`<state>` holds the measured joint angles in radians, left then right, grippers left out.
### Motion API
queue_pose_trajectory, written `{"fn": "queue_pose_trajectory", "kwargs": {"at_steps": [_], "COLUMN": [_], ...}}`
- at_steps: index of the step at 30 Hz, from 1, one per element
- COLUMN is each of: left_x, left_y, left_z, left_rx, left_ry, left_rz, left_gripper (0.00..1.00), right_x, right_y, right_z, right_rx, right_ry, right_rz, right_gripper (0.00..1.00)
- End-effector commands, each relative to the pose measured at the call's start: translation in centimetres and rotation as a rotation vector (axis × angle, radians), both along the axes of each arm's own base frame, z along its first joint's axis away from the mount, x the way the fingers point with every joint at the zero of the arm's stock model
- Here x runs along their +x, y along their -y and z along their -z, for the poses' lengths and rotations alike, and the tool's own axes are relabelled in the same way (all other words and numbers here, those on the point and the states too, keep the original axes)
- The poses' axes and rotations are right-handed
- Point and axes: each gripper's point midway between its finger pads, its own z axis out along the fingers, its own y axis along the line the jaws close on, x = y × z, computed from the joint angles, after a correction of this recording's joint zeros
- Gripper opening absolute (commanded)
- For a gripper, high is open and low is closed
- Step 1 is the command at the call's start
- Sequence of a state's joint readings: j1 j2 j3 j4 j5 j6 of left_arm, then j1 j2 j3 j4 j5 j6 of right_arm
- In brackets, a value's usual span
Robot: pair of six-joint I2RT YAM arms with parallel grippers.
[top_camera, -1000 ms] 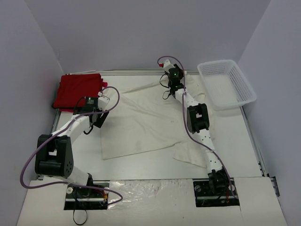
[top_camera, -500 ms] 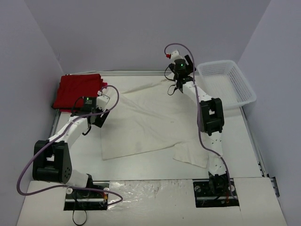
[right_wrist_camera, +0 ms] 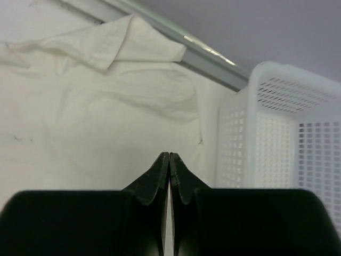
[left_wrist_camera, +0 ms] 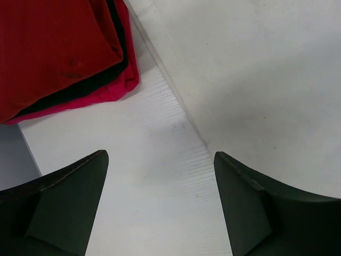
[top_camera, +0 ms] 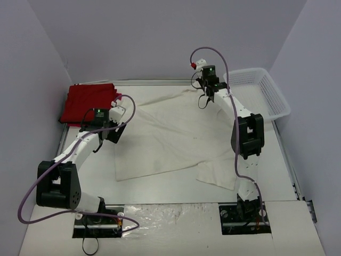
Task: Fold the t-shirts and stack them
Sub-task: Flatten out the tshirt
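Note:
A large cream-white t-shirt lies spread flat across the middle of the table, one sleeve folded over at its far edge. Red t-shirts sit in a folded stack at the back left corner. My left gripper hangs open over bare table between that red stack and the cream shirt's left edge, holding nothing. My right gripper hovers above the cream shirt's far right part, jaws shut with nothing between them.
A white plastic mesh basket stands at the back right, just right of my right gripper. A metal rail borders the table's far edge. Grey walls close in the left, back and right.
My right arm has swung right toward the basket and risen off the cream shirt's far edge, its jaws now shut. My left gripper has shifted slightly and stands a little wider.

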<state>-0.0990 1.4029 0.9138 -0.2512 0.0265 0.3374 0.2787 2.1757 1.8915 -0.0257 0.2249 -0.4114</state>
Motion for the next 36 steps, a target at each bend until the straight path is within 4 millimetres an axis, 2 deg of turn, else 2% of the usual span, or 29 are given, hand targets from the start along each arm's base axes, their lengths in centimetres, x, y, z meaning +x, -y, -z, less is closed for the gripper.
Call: {"fn": "queue_pose_trajectory", "kwargs": {"at_steps": [1,3,4,9,13,20,22,28,29,36], "left_x": [1.4,1.4,1.5,1.4,1.3,1.4,1.3,1.3,1.4,1.5], "left_y": [0.7,0.6,0.6,0.6,0.2,0.2,0.2,0.3,0.3,0.0], "left_z": [-2.1,-2.2,-2.2,-1.7,-1.4,-0.5,-0.3,-0.1,-0.2,-0.2], "left_rx": [-0.020,-0.007,-0.005,0.002,0.022,0.034,0.037,0.040,0.042,0.064], "left_ry": [0.048,0.056,0.061,0.052,0.045,0.025,0.017,0.011,0.014,0.013], "left_rz": [0.003,0.002,0.001,0.005,-0.010,-0.011,-0.007,-0.003,-0.003,-0.011], "left_gripper": [0.79,0.79,0.79,0.79,0.80,0.80,0.80,0.80,0.80,0.80], "right_x": [-0.8,-0.3,0.0,1.4,1.7,0.9,0.9,1.5,1.5,2.3], "right_y": [-0.6,-1.0,-1.3,-2.0,-2.2,-2.0,-1.9,-0.2,0.1,4.1], "right_z": [3.4,3.5,4.8,7.3,9.4,13.2,13.5,15.0,15.9,18.3], "right_rx": [0.073,0.086,0.092,0.103,0.111,0.101,0.092,0.045,0.041,0.007], "right_ry": [-0.142,-0.146,-0.165,-0.194,-0.228,-0.301,-0.305,-0.305,-0.317,-0.323], "right_rz": [-0.034,-0.045,-0.052,-0.056,-0.059,-0.064,-0.061,-0.009,0.001,0.113], "right_gripper": [0.00,0.00,0.00,0.00,0.00,0.00,0.00,0.00,0.00,0.00]}}
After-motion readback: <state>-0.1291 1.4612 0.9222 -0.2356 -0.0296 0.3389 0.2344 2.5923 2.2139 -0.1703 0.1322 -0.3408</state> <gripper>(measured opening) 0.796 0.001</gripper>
